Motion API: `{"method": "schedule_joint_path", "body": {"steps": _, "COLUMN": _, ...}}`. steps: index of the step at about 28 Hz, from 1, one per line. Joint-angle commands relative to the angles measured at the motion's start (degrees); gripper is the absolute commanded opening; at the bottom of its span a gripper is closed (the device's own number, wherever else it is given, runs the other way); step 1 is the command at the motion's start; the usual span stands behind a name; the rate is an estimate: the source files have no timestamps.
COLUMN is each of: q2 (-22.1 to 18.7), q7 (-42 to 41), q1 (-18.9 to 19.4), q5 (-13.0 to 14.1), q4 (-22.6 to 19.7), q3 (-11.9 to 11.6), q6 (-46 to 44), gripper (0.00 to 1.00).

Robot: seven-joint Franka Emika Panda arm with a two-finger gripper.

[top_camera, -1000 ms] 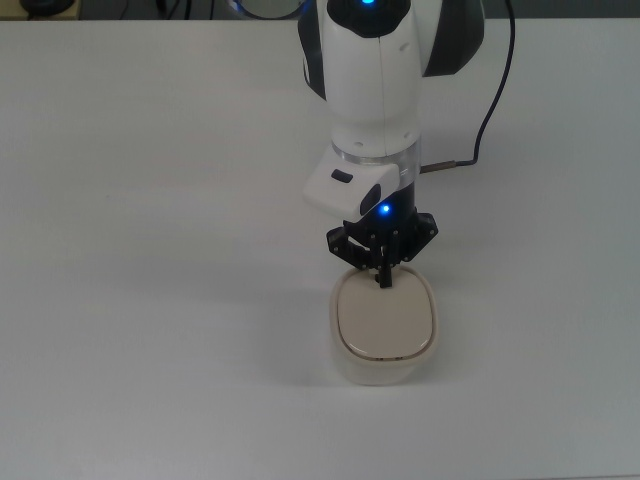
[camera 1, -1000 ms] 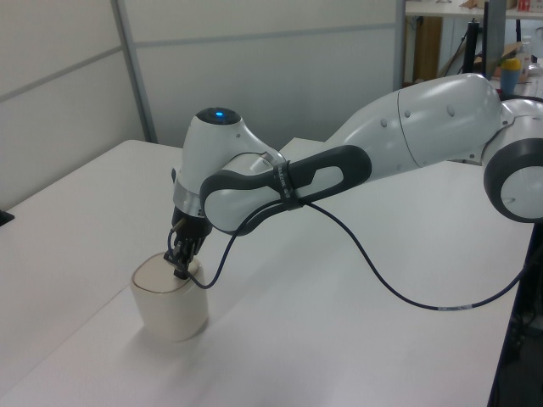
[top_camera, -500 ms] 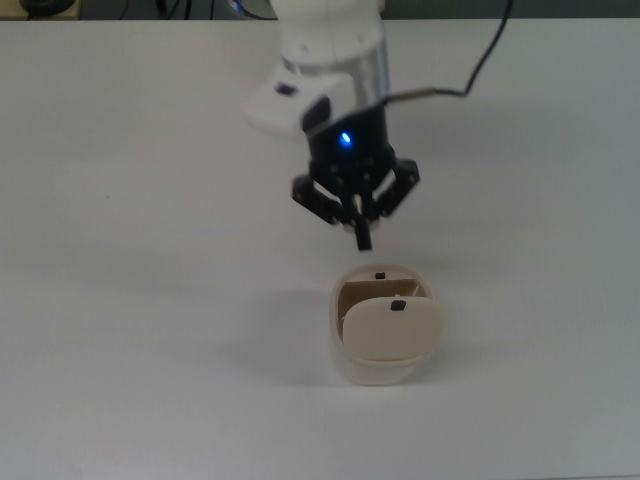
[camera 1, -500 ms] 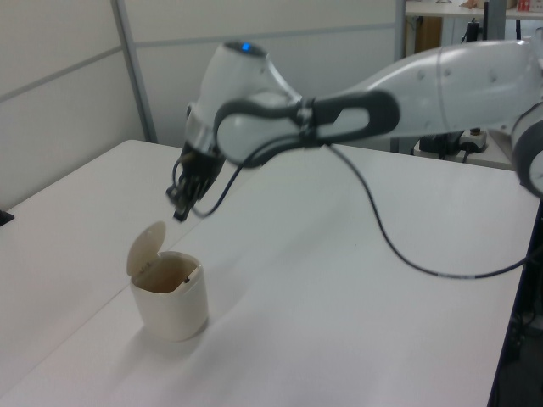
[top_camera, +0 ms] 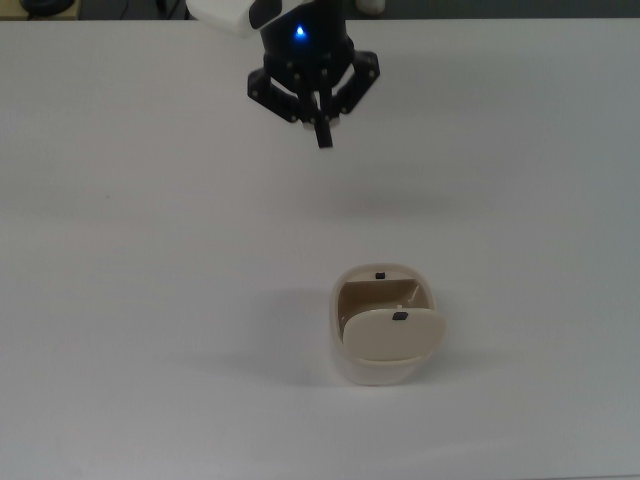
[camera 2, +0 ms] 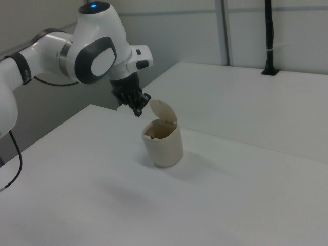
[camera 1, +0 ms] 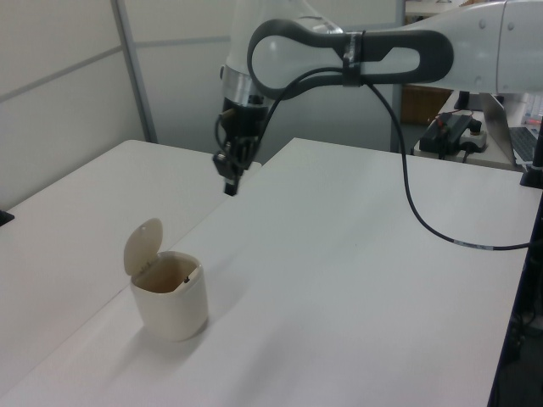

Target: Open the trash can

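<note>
So the trash can (top_camera: pixel 384 325) sits on the white table (top_camera: pixel 130 300) with its lid (camera 1: pixel 142 246) flipped up, and the gripper (top_camera: pixel 322 135) hangs in the air well clear of it, fingers pinched together on nothing

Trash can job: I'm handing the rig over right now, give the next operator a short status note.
Gripper: fingers shut, holding nothing, raised above the table and clear of the bin.
Trash can: upright on the table, nothing else near it.
Lid: swung up on its hinge, so the inside shows in all three views.
Done: the can is open.
Left: nothing on the can itself; probably just park the arm.
</note>
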Motion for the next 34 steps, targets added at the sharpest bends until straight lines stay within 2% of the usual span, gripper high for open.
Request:
{"method": "schedule_joint_path", "body": {"steps": 1, "q2": -2.55, "q7": -4.52, "q1": 0.34, "q5": -2.27, "q4": -1.83, "q3": -1.99, "q6": -7.46, "gripper": 0.00}}
{"method": "schedule_joint_path", "body": {"steps": 2, "q2": -2.99, "q7": -4.70, "q1": 0.34, "q5": -3.93, "q4": -1.91, "q3": -2.43, "q6": -9.21, "gripper": 0.00}}
{"method": "schedule_joint_path", "body": {"steps": 10, "q2": -3.34, "q7": -4.00, "q1": 0.43, "q5": -10.00, "q4": -2.27, "q3": -2.78, "q6": -11.78, "gripper": 0.00}}
{"method": "schedule_joint_path", "body": {"steps": 19, "q2": -3.70, "q7": -4.00, "q1": 0.34, "q5": -10.80, "q4": -2.36, "q3": -2.87, "q6": -11.87, "gripper": 0.01}}
{"method": "schedule_joint_path", "body": {"steps": 21, "q2": -3.61, "q7": -4.00, "q1": 0.34, "q5": -10.97, "q4": -2.27, "q3": -2.96, "q6": -11.87, "gripper": 0.13}}
{"method": "schedule_joint_path", "body": {"steps": 23, "q2": -3.61, "q7": -4.00, "q1": 0.34, "q5": -11.15, "q4": -2.18, "q3": -3.04, "q6": -11.95, "gripper": 0.37}}
{"method": "schedule_joint_path", "body": {"steps": 24, "q2": -3.61, "q7": -4.00, "q1": 0.26, "q5": -11.15, "q4": -2.18, "q3": -3.04, "q6": -11.96, "gripper": 0.56}}
{"method": "schedule_joint_path", "body": {"steps": 25, "q2": -3.52, "q7": -3.65, "q1": 0.25, "q5": -11.15, "q4": -2.01, "q3": -3.13, "q6": -11.96, "gripper": 1.00}}
{"method": "schedule_joint_path", "body": {"steps": 30, "q2": -3.52, "q7": -3.38, "q1": 0.34, "q5": -12.99, "q4": -2.00, "q3": -3.04, "q6": -12.74, "gripper": 1.00}}
{"method": "schedule_joint_path", "body": {"steps": 34, "q2": -3.52, "q7": -3.47, "q1": 0.34, "q5": -13.08, "q4": -2.00, "q3": -3.04, "q6": -13.80, "gripper": 1.00}}
